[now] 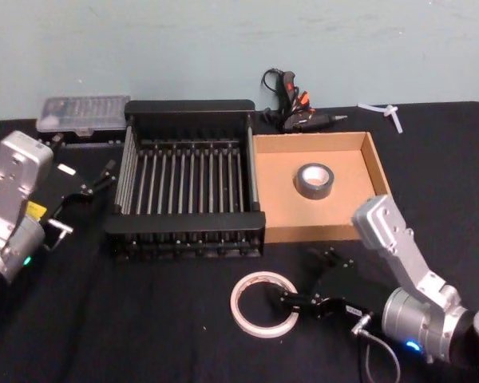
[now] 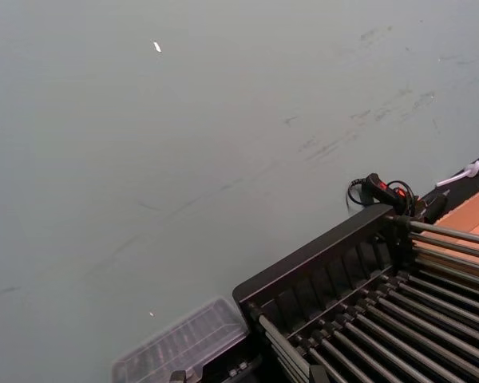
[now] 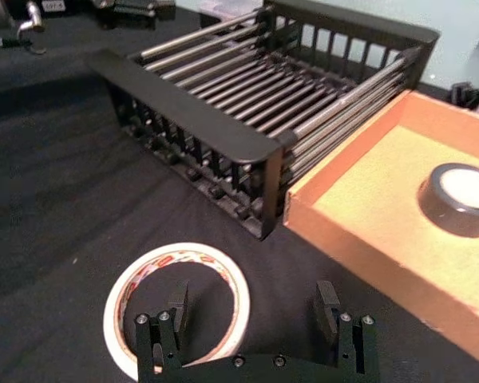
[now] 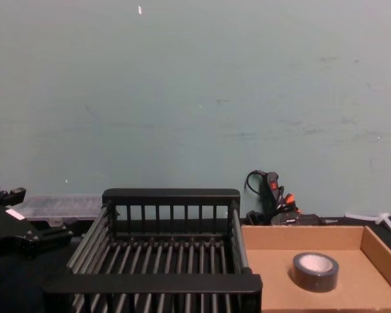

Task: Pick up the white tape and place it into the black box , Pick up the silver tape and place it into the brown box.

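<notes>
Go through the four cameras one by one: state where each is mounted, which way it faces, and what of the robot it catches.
Head: high, looking down; both arms, right claw open at the white tape.
Chest: low, looking forward across the black box to the wall; left arm at the edge.
Left wrist: aimed at the wall above the box's rim.
Right wrist: over the white tape; its own open claw.
Head, chest and right wrist share the silver tape in the brown box.

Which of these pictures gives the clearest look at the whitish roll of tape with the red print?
The right wrist view: the whitish roll of tape with red print lies flat on the black cloth, close under the right hand, open. The head view shows it smaller, in front of the black slatted plastic crate.
</notes>
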### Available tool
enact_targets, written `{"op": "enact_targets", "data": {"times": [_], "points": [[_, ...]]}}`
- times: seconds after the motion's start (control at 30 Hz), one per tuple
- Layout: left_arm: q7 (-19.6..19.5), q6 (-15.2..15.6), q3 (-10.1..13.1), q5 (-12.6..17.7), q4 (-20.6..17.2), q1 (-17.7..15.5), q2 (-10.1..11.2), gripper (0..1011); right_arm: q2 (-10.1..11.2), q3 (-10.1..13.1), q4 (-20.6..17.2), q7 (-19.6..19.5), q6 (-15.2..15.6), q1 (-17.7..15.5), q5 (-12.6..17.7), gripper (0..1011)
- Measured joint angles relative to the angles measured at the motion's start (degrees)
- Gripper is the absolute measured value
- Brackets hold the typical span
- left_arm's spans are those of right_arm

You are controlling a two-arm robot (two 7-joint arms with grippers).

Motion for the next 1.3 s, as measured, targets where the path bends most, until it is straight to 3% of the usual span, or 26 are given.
{"op": "enact_targets", "data": {"times": [0.53,1.3], "points": [[0.00,0.00,0.00,0.00,0.01,0.00,0.00,1001,-0.44,-2.76,1.84,-0.36,-0.09,1.24,-1.57,1002],[0.00,0.00,0.00,0.00,0.00,0.00,0.00,1001,-1.68,-3.45,2.97,-0.44,-1.52,1.75,-3.49,1002]]}}
